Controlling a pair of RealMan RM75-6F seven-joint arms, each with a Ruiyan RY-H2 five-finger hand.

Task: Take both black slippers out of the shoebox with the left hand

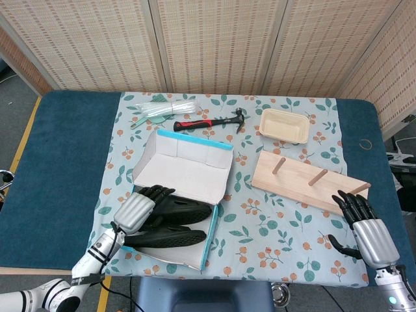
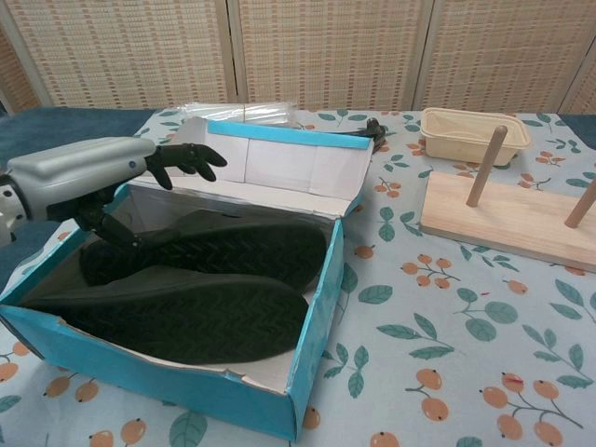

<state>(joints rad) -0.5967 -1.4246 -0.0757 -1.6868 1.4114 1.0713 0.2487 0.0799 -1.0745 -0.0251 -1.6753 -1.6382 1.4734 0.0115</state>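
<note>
The blue shoebox (image 1: 211, 242) stands open near the table's front left, its white lid (image 1: 185, 166) tipped back. Two black slippers lie in it on their sides, soles facing the front: one at the front (image 2: 186, 312) and one behind it (image 2: 233, 250). They also show in the head view (image 1: 175, 224). My left hand (image 2: 88, 177) hovers over the box's left end. Its fingers (image 2: 186, 156) are spread above the slippers, and its thumb (image 2: 112, 231) reaches down to the far slipper's heel end. The hand grips nothing. My right hand (image 1: 367, 231) hovers open at the front right, away from the box.
A wooden peg board (image 1: 305, 179) lies to the right of the box, with a beige tray (image 1: 284, 125) behind it. A red-handled hammer (image 1: 211, 121) and a clear bag of cord (image 1: 162, 107) lie behind the lid. The floral cloth (image 1: 273, 227) covers the table's middle.
</note>
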